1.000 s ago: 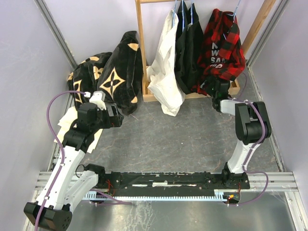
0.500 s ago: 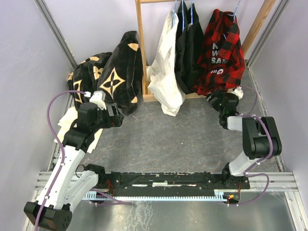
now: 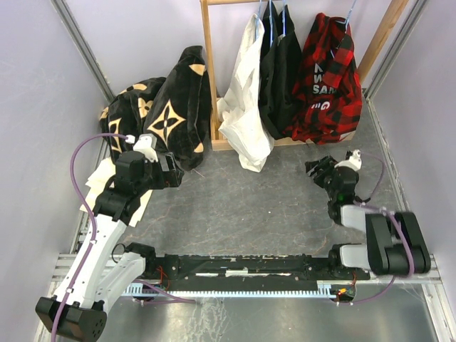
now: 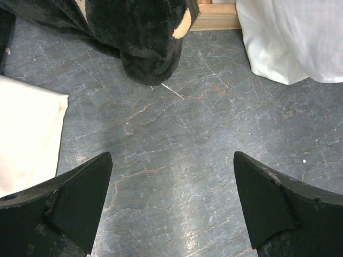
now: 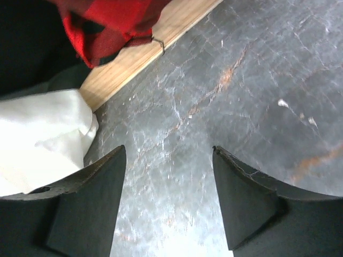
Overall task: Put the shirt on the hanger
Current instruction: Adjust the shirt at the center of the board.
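Two arms rise from the near edge of a grey, marble-veined surface (image 3: 249, 203). On the left, the left tool (image 4: 171, 159) hovers over bare stone with its fingers spread wide and nothing between them. A cream cloth (image 4: 27, 139) lies flat just to its left, and the rounded end of a black fabric with tan flower motifs (image 3: 171, 107) rests on the surface just beyond it. On the right, the right tool (image 5: 168, 151) is likewise spread and empty. It hangs low over the surface and points toward the far side, near the shirt but not touching it. Its wrist camera shows the wooden base board (image 5: 139, 53) of a pale wooden clothes rail (image 3: 208, 71) just ahead. A red-and-black hem droops onto that board, and a fold of a white shirt (image 3: 242, 107) sits at the near left of it. At the far side the rail carries four garments in a row: the white shirt on the left, two black garments (image 3: 278, 71) in the middle and, on the right, the plaid shirt (image 3: 329, 78), hanging full length with its white lettering facing out. Above its collar only the thin light-blue hook of the hanger (image 3: 350, 13) shows, reaching up to the top edge of the overhead view. The rest of the frame is hidden inside the cloth.
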You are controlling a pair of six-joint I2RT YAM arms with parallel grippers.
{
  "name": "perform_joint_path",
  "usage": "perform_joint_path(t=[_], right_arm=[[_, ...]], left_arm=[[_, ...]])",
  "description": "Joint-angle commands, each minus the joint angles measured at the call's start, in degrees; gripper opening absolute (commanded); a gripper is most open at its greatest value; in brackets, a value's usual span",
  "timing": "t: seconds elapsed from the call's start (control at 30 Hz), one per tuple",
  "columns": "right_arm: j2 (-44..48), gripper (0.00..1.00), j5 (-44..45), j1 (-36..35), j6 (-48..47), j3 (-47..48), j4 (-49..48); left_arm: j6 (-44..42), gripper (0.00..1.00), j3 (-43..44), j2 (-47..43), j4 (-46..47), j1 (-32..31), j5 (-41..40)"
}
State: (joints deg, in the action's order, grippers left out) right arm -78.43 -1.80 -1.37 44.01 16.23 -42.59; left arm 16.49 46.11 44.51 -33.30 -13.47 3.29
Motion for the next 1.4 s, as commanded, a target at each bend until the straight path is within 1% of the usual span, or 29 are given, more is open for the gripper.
perform_joint_path(t=[0.0,0.07,0.13,0.2,0.27,0.4,0.47,0.53,0.67,0.73,0.87,1.07,1.2,1.37], right_arm=[[15.41,0.71,6.27,-4.65,-4.52,-5.54,2.29],[24.19,0.71,12.49,-9.34,-8.9,-5.46,12.06],[29.57,0.71,17.16,-13.52,-14.6,-3.79,20.15],[31.12,0.71,20.01,-16.02,-19.6,-0.65,27.96],[30.58,0.72,21.34,-17.44,-22.39,1.58,30.09],[21.63,0.7,27.23,-23.3,-28.46,9.36,35.18],[16.38,0.69,30.01,-24.8,-30.91,14.93,37.8],[11.8,0.65,32.02,-24.9,-31.82,18.57,38.82],[2.93,0.54,33.4,-24.56,-33.94,25.51,40.0],[-0.82,0.5,32.12,-23.67,-34.02,28.35,40.61],[-6.45,0.45,28.39,-20.75,-33.89,33.48,42.38],[-13.31,0.41,23.88,-16.17,-35.18,40.72,45.41],[-18.08,0.39,22.75,-14.98,-36.56,46.47,47.56],[-21.75,0.37,21.24,-13.42,-36.01,52.33,48.77]], left_arm=[[0.65,1.0,0.28,-0.09,2.85,-0.03,1.65],[0.57,1.0,0.21,0.0,2.88,0.02,1.63],[0.57,1.0,0.03,0.2,3.27,0.03,1.76],[0.65,1.0,-0.22,0.45,3.71,0.02,2.38],[0.52,0.99,-0.24,0.74,3.93,0.03,2.75],[0.64,0.99,-0.32,0.26,3.7,0.01,2.61],[0.73,0.99,-0.38,-0.36,3.46,0.03,2.24],[0.98,0.99,-0.32,-0.95,3.26,0.02,1.88],[1.16,0.99,0.1,-1.32,2.89,0.02,1.68],[1.17,0.99,0.4,-1.2,2.57,0.02,1.95],[1.17,0.99,0.7,-1.6,2.2,0.0,1.41],[1.25,0.99,0.64,-1.72,2.14,0.03,1.11],[1.17,0.99,0.64,-1.47,2.19,-0.02,1.11],[1.34,0.99,0.8,-1.62,2.0,0.02,0.84]])
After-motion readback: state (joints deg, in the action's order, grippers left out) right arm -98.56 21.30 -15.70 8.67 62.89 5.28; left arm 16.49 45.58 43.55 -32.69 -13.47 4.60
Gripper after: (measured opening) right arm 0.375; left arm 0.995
